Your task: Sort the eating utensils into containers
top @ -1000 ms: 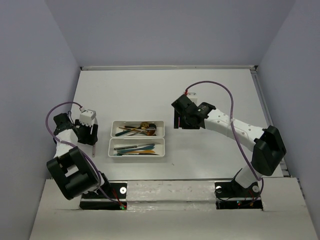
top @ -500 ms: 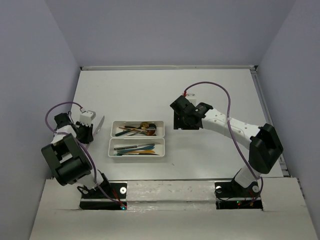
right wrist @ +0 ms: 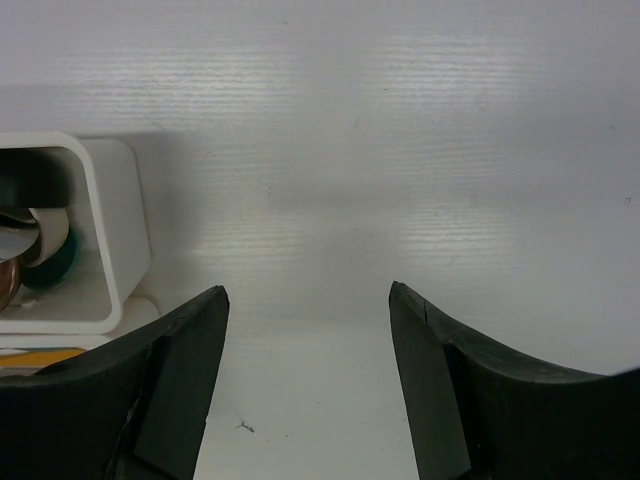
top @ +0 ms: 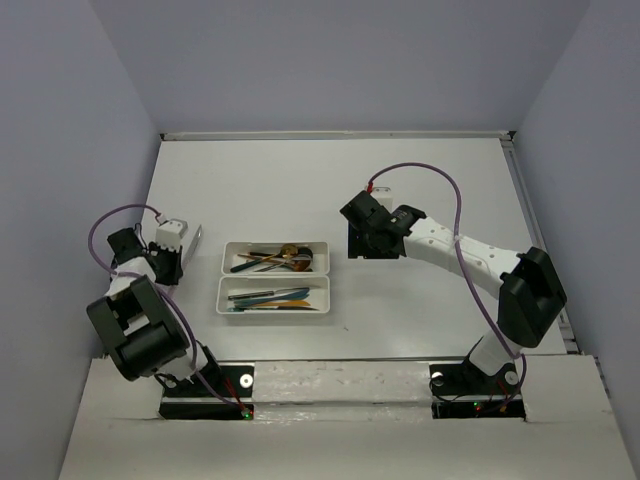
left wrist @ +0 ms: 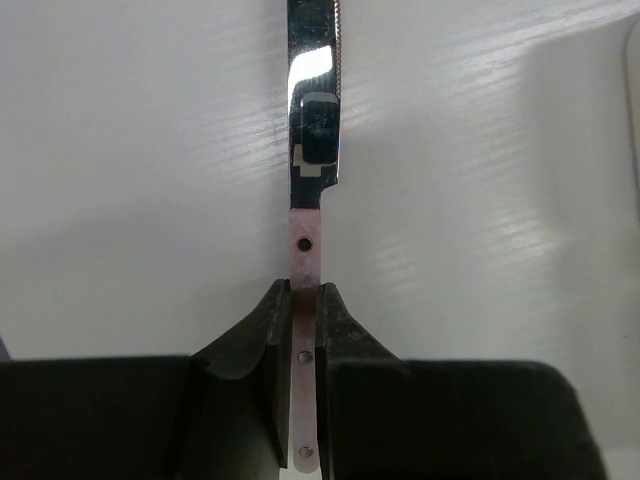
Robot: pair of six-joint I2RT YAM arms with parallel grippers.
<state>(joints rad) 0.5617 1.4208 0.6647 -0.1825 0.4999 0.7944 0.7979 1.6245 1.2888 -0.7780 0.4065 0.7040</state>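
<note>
- The left claw (left wrist: 305, 318) is clamped on the pink handle of a knife (left wrist: 314, 130). One finger presses each side of the handle, and three rivets show along it.
- The knife's silver blade runs straight out from the fingertips and leaves the top of the wrist view.
- From above, this claw (top: 172, 262) sits close to the left edge of the desk (top: 420, 190), and the blade (top: 194, 238) points toward the far edge. I cannot tell whether the knife touches the desk.
- The right claw (right wrist: 305, 295) is spread wide with nothing between its fingers (right wrist: 185, 370); only bare desk shows in the gap.
- In the top view it (top: 365, 245) hangs around the middle of the desk, just right of the trays.
- A white tray corner (right wrist: 125, 235) shows at the left of the right wrist view, with a copper-coloured and a teal piece inside.
- Two white trays lie side by side between the claws, long sides parallel to the near edge: the far tray (top: 325, 258) and the near tray (top: 326, 295).
- Both hold utensils. The far tray's pile (top: 285, 256) includes round spoon bowls, and the near tray's pile (top: 270, 297) is slim teal, dark and orange pieces.
</note>
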